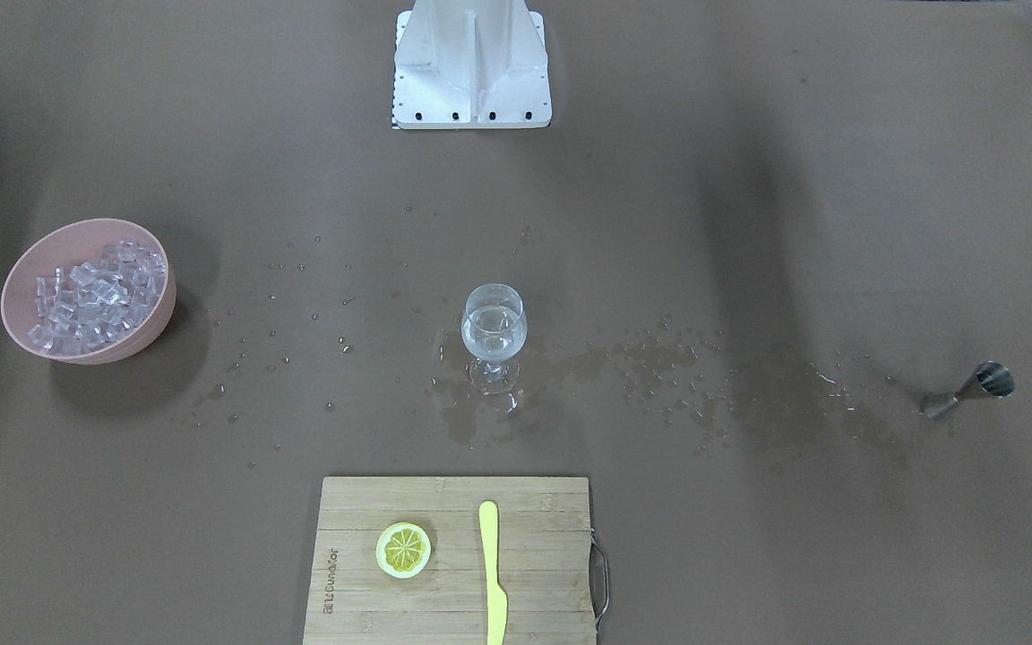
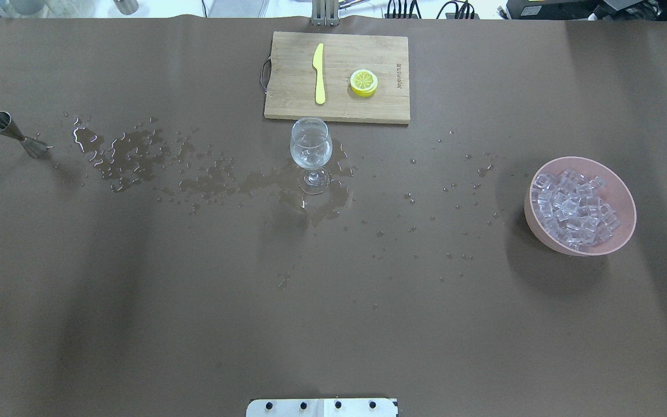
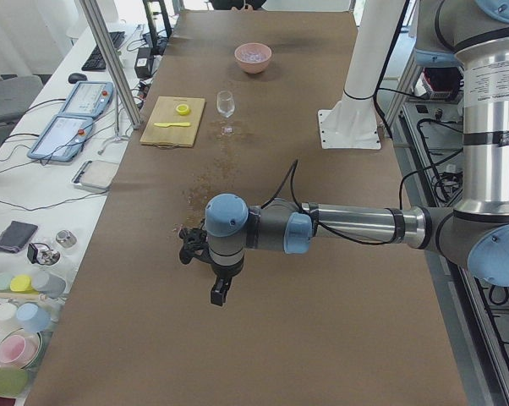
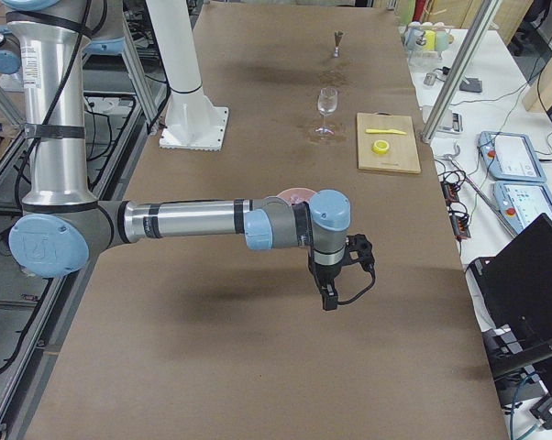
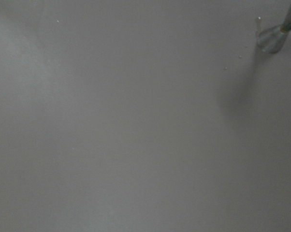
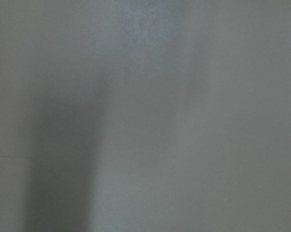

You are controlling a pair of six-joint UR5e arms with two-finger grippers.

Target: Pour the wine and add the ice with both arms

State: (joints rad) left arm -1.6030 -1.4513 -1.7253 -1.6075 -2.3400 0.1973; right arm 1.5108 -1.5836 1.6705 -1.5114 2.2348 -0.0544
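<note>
At desk (image 1: 749, 179) centre, approach the glass (image 1: 494, 315) of wine (image 1: 494, 339) slowly over the wet patch (image 1: 467, 421); whether the left end effector (image 3: 218, 293) and right end effector (image 4: 327, 299) are wide or narrow cannot be told.

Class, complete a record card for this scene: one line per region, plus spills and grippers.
centre: wine glass upright, wine inside
robot's right: ice heaped in pink bowl
robot's left: steel jigger standing
operators' side: wooden cutting board holding lemon half and yellow knife
spills: droplets and wet patches from jigger past glass
grippers: left gripper and right gripper above the table; open or shut unclear
</note>
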